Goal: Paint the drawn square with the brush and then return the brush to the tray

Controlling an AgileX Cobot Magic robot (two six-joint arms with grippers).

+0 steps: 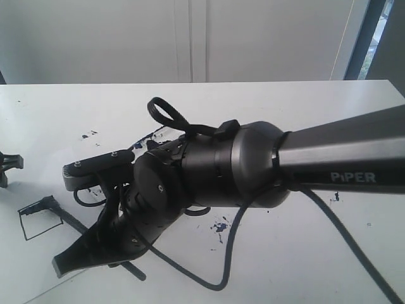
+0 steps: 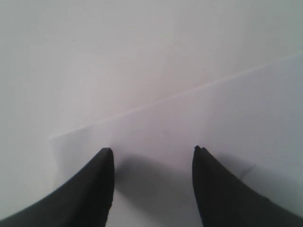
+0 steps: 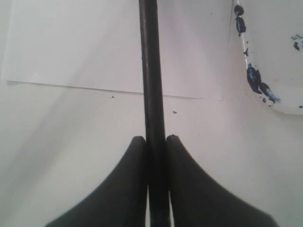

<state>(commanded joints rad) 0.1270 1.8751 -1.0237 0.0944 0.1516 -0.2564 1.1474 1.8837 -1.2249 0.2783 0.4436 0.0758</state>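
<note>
My right claw (image 3: 155,138) is clamping one brush (image 3: 150,71), its tip is meeting one outlined square (image 1: 39,221) on one sheet (image 3: 71,42), one tray (image 3: 279,61) is sitting beside it, my left claw (image 2: 152,148) is gaping empty

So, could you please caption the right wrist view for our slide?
Right gripper shut on the brush, which reaches over white paper; paint-smeared tray nearby.

The right arm (image 1: 266,164) and its trailing cable (image 1: 228,253) block the middle of the counter (image 1: 50,107). Bare paper (image 2: 213,118) lies open ahead of the left end effector (image 2: 153,150).
</note>
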